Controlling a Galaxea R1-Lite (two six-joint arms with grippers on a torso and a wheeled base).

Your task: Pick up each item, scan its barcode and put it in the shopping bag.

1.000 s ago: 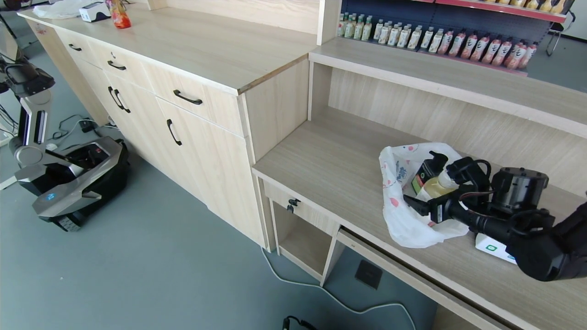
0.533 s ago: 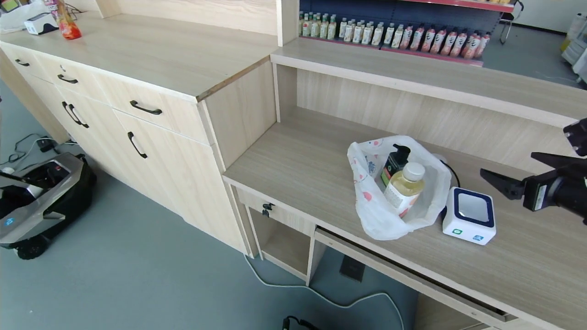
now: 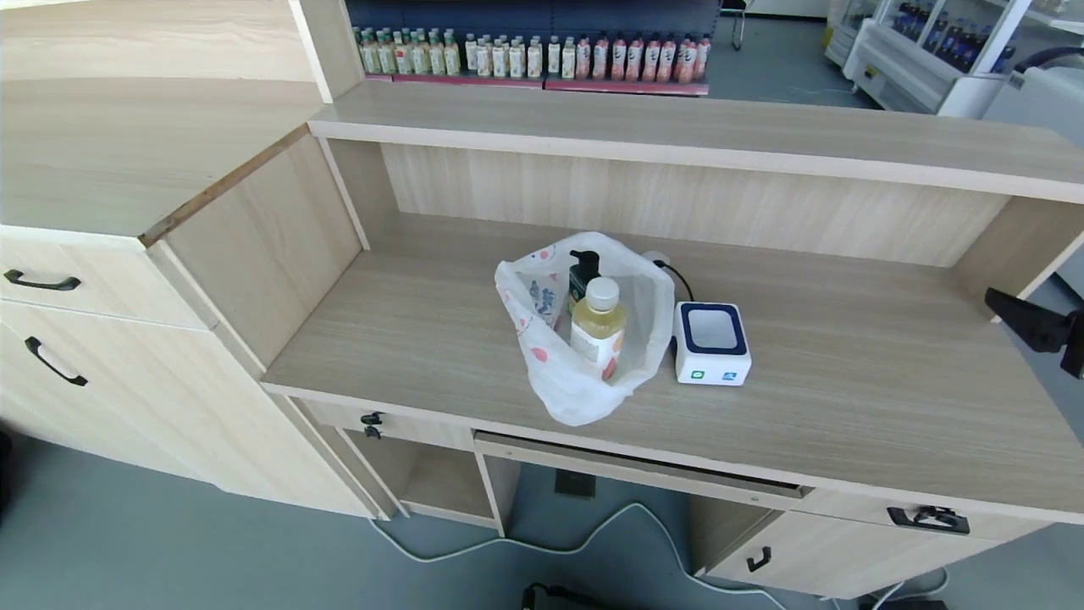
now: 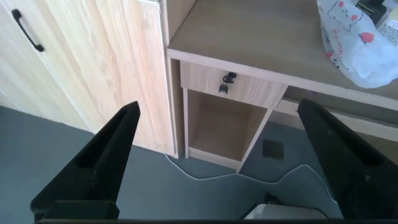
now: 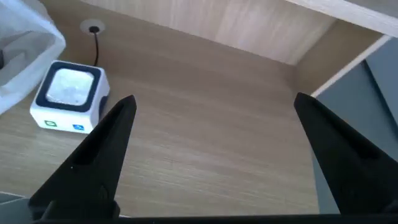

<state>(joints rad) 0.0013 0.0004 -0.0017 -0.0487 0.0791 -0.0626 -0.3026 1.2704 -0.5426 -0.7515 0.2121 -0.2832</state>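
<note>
A white printed shopping bag (image 3: pixel 550 373) stands open in the middle of the wooden desk (image 3: pixel 847 381). Inside it are a yellow drink bottle (image 3: pixel 598 329) with a white cap and a dark pump bottle (image 3: pixel 581 273), both upright. Right beside the bag sits the white cube scanner (image 3: pixel 712 343), also in the right wrist view (image 5: pixel 68 96). My right gripper (image 5: pixel 214 99) hangs open and empty over the desk's right part, well apart from the scanner; one finger (image 3: pixel 1020 320) shows at the head view's right edge. My left gripper (image 4: pixel 217 107) is open and empty, low in front of the desk, left of the bag (image 4: pixel 357 46).
A raised ledge (image 3: pixel 677 135) runs behind the desk, with a store shelf of drink bottles (image 3: pixel 533 55) beyond. A taller cabinet (image 3: pixel 127 169) stands at the left. The scanner's cable (image 3: pixel 669 269) runs behind the bag. Bare desk lies right of the scanner.
The head camera has swung right. My right gripper, at the bag with the yellow bottle a second ago, has drawn away to the right; the bottle stays in the bag.
</note>
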